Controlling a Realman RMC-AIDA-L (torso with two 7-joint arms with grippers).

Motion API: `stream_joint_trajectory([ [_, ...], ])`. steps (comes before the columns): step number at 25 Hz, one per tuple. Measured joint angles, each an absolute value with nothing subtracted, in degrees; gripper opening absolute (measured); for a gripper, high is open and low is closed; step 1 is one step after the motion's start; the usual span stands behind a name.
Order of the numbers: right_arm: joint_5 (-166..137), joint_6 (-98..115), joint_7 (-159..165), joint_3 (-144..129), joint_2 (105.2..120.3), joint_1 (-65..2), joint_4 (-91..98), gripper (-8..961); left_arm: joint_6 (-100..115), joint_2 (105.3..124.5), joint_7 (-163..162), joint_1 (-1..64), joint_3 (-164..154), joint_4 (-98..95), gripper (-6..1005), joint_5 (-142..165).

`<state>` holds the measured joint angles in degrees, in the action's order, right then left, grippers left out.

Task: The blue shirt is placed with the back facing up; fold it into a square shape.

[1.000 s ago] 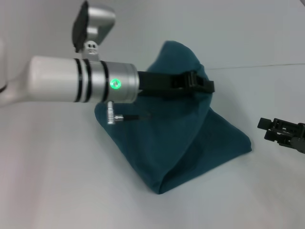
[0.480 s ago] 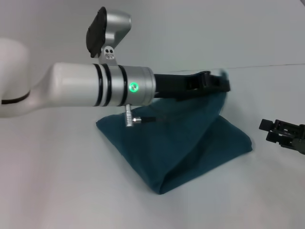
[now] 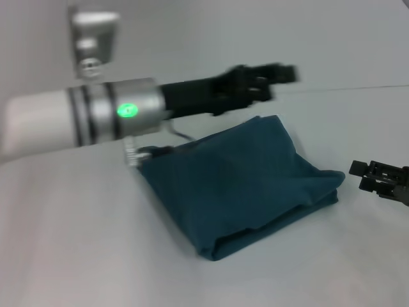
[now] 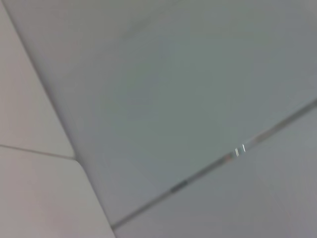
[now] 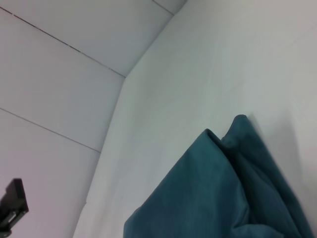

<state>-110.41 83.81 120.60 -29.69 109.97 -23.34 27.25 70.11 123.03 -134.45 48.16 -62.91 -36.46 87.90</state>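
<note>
The blue shirt [image 3: 239,182] lies on the white table [image 3: 77,243] as a folded, roughly square bundle with a thick fold along its near edge. It also shows in the right wrist view [image 5: 223,188]. My left gripper [image 3: 278,75] is in the air above and behind the shirt, blurred by motion, apart from the cloth and holding nothing. Its fingers look open. My right gripper [image 3: 356,175] rests low at the table's right side, open and empty, a little to the right of the shirt. The left wrist view shows only wall panels.
The grey wall [image 3: 332,38] stands behind the table. My left arm's white and silver forearm [image 3: 96,118] reaches across the left half of the head view, above the table.
My left gripper has let go of the lifted part of the shirt, which has dropped flat onto the rest. The gripper has risen. The right arm has not moved.
</note>
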Motion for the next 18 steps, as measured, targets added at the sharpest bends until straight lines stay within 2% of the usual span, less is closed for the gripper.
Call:
stream_joint_trajectory([
  [4,-111.70,83.79,122.01,-29.72,109.56,-23.65,27.48,825,75.10,120.15,-136.89,41.84,-58.61,-36.77,570,88.33],
  [8,-114.04,83.88,124.47,-29.80,108.53,-24.74,27.93,824,81.42,118.47,-138.63,37.40,-52.78,-36.37,685,92.12],
  [12,-119.04,84.05,128.34,-29.80,106.71,-27.77,28.41,821,88.19,118.01,-140.66,35.15,-45.07,-36.67,838,101.68],
  [14,-121.52,84.09,130.64,-29.81,105.93,-29.60,29.52,819,90.20,118.02,-140.90,34.12,-42.72,-36.69,880,105.39],
  [18,-125.50,84.04,136.74,-30.05,104.78,-33.68,32.97,817,91.92,118.53,-140.20,30.82,-39.64,-37.16,880,108.77],
])
